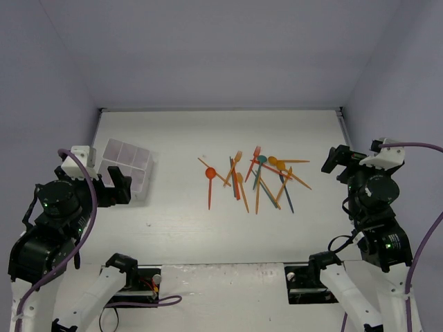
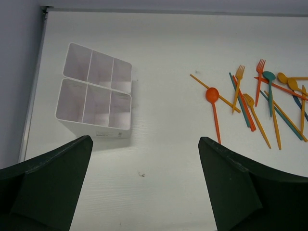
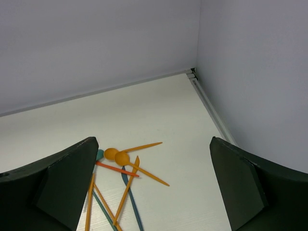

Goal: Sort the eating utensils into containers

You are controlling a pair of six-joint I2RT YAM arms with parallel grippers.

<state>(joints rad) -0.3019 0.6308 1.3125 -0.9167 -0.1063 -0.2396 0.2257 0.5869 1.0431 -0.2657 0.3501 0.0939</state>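
Note:
A loose pile of orange, red and teal utensils (image 1: 256, 180) lies at the table's middle; it also shows in the left wrist view (image 2: 260, 108) and partly in the right wrist view (image 3: 120, 178). A red spoon (image 1: 210, 181) lies at the pile's left side. The white compartment box (image 1: 127, 166) stands at the left, its cells empty in the left wrist view (image 2: 95, 94). My left gripper (image 1: 118, 185) is open and empty, raised beside the box. My right gripper (image 1: 333, 160) is open and empty, raised to the right of the pile.
Grey walls close in the table on the left, back and right. A raised rim (image 3: 211, 108) runs along the right edge. A small dark speck (image 2: 140, 174) marks the table in front of the box.

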